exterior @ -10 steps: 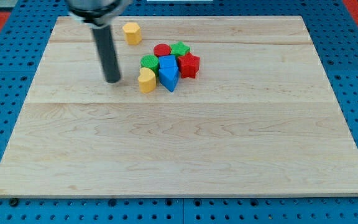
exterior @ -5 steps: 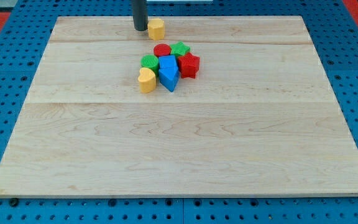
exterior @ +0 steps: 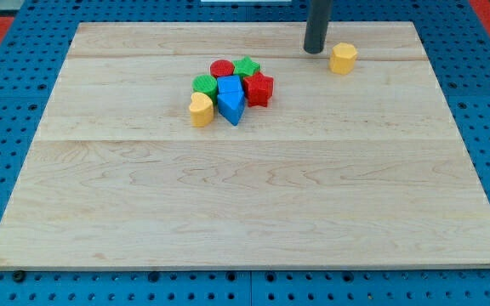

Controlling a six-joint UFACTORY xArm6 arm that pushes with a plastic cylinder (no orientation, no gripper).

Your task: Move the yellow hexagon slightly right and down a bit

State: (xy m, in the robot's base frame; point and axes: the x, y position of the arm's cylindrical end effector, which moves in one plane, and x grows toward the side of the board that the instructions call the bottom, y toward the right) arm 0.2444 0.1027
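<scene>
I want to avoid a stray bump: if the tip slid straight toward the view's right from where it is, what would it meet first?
Probably the yellow hexagon. It sits just right of and slightly below my tip, seemingly with a small gap, so a purely rightward slide might only catch its upper edge. Beyond it, only bare board shows.

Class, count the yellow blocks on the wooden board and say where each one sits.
2. The yellow hexagon sits alone near the view's top right, just right of my tip. The yellow heart-like block sits at the cluster's lower left, beside the green block. None seems hidden.
</scene>
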